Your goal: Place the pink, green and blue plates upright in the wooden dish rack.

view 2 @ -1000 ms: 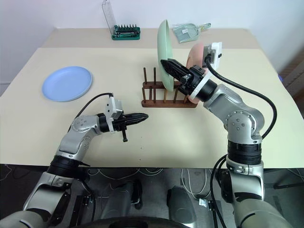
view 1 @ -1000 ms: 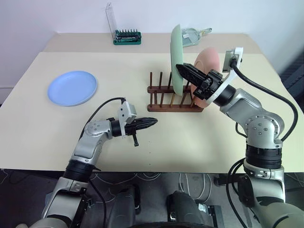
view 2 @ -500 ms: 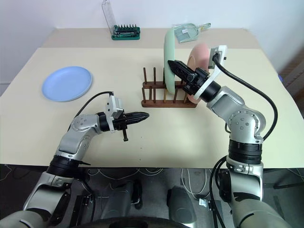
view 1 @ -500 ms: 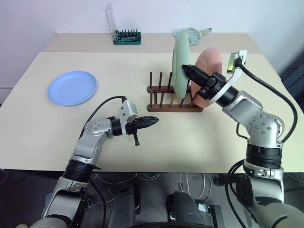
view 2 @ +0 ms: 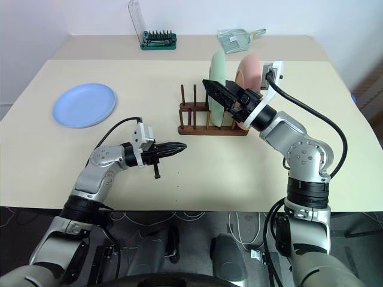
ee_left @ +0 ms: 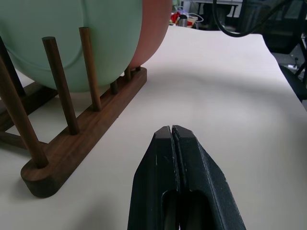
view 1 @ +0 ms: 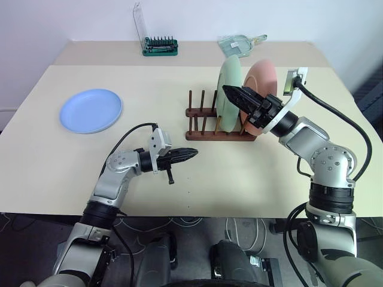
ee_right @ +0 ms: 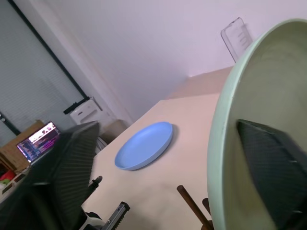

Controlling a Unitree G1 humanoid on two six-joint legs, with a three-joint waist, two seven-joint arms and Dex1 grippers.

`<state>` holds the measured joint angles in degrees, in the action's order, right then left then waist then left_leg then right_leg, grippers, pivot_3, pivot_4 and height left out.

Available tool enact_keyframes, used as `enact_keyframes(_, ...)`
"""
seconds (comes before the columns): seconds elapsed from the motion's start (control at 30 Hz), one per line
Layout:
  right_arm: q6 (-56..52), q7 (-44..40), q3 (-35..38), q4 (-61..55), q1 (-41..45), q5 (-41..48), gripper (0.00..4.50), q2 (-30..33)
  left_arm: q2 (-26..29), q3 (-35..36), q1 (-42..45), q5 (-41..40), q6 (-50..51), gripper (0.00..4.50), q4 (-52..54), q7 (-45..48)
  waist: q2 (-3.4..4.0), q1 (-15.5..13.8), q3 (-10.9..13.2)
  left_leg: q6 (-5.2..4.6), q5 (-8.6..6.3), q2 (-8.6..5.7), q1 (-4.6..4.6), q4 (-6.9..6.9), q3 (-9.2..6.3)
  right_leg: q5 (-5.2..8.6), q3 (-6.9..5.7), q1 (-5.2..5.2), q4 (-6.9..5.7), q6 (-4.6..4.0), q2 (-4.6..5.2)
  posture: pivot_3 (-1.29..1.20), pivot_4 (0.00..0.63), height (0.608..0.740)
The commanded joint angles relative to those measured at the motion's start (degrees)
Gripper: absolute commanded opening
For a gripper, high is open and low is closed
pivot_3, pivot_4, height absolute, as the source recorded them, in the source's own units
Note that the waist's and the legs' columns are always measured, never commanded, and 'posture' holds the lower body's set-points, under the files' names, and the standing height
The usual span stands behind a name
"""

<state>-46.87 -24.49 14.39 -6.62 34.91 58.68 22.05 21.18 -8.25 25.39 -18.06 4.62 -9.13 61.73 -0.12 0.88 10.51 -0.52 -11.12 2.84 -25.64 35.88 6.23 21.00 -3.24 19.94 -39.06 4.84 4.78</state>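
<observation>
1. A pale cream worktop [view 1: 179,95] stands against a white wall; the right wrist view takes in a dark window and a lit laptop screen [ee_right: 41,136] off to the left.
2. The small dark reddish-brown wooden dish rack [view 1: 206,133] with thin upright pegs sits right of centre. The pale mint green round plastic plate [view 1: 228,95] stands upright between its pegs, and the salmon pink round plate [view 1: 263,78] stands upright just right of it at the rack's right end.
3. The light periwinkle blue round plate [view 1: 91,110] lies flat on the far left of the worktop, well apart from the rack.
4. The right hand [view 1: 238,97] hangs in front of the green plate with its two black fingers spread wide, one on each side of the plate's rim; I cannot tell whether either finger touches the plate.
5. The left hand [view 1: 192,154] hovers over the worktop near the rack's near-left corner, fingers pressed together and gripping nothing.
6. A green screwdriver-bit holder [view 1: 160,47] with an upright clear lid stands at the far edge, and a clear packet [view 1: 238,45] lies far behind the rack.
</observation>
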Motion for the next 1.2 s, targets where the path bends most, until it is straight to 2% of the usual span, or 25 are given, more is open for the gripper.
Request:
enact_keyframes(0.03, 1.6, -0.3, 0.4, -2.7, 1.2, -0.7, 4.43, 0.3, 0.0, 0.4, 0.3, -0.5, -0.1, 0.00, 1.7, 0.0, 0.00, 0.0, 0.0, 0.00, 0.00, 0.00, -0.02, 0.00, 0.00, 0.00, 0.00, 0.02, 0.00, 0.00, 0.00, 0.00, 0.150, 0.732)
enact_keyframes(0.3, 3.5, -0.3, -0.4, -4.9, 3.0, -4.9, 4.43, 2.2, 0.0, 0.4, 0.3, -0.5, 0.2, 0.00, 2.1, -0.1, 0.00, 0.0, 0.0, 0.01, 0.01, 0.00, -0.19, 0.01, 0.01, 0.00, 0.00, 0.19, -0.04, 0.00, -0.01, 0.00, 0.150, 0.732)
enact_keyframes(0.53, 6.6, -2.1, -2.6, -6.4, 4.0, -12.1, 4.43, 6.5, -0.1, 0.6, 0.3, -0.4, 0.1, 0.00, 2.2, -0.6, 0.00, -0.1, 0.0, 0.01, 0.01, 0.00, -0.30, 0.02, 0.03, 0.00, 0.00, 0.30, -0.04, 0.00, -0.03, 0.00, 0.150, 0.732)
enact_keyframes(0.67, 10.8, -6.6, -3.2, -8.6, 3.6, -16.9, 4.43, 11.1, 0.0, 2.8, 1.0, -0.1, 0.0, 0.00, 3.3, -4.8, 0.00, -0.1, 0.0, 0.02, 0.01, 0.00, -0.35, 0.03, 0.04, 0.00, 0.00, 0.35, -0.05, 0.00, -0.03, 0.00, 0.150, 0.732)
enact_keyframes(0.77, 14.7, -11.5, -5.9, -11.4, 2.5, -22.3, 4.50, 16.4, 0.4, 8.1, 3.0, -1.3, 4.4, 0.81, 5.0, -13.2, -0.01, -0.1, 0.0, 0.01, 0.01, 0.00, -0.41, 0.05, 0.04, 0.00, 0.00, 0.41, -0.05, 0.01, -0.03, 0.00, 0.150, 0.732)
enact_keyframes(1.0, 18.6, -16.9, -9.5, -14.1, 2.0, -28.6, 4.50, 21.3, 2.9, 19.3, 4.7, -0.2, 11.4, 4.39, 10.0, -30.5, -0.09, 0.1, 0.1, 0.28, 0.18, 0.02, -0.43, 0.10, 0.01, -0.01, 0.00, 0.40, -0.06, 0.02, -0.04, 0.00, 0.150, 0.732)
enact_keyframes(1.2, 20.3, -19.8, -14.5, -15.3, 1.4, -31.9, 4.50, 20.1, 5.7, 27.2, 9.7, 9.2, 20.4, 4.46, 3.7, -55.2, -0.39, 0.0, 0.2, 0.29, 0.18, 0.02, -0.43, 0.11, -0.01, -0.01, 0.00, 0.43, -0.11, 0.02, -0.05, 0.00, 0.150, 0.732)
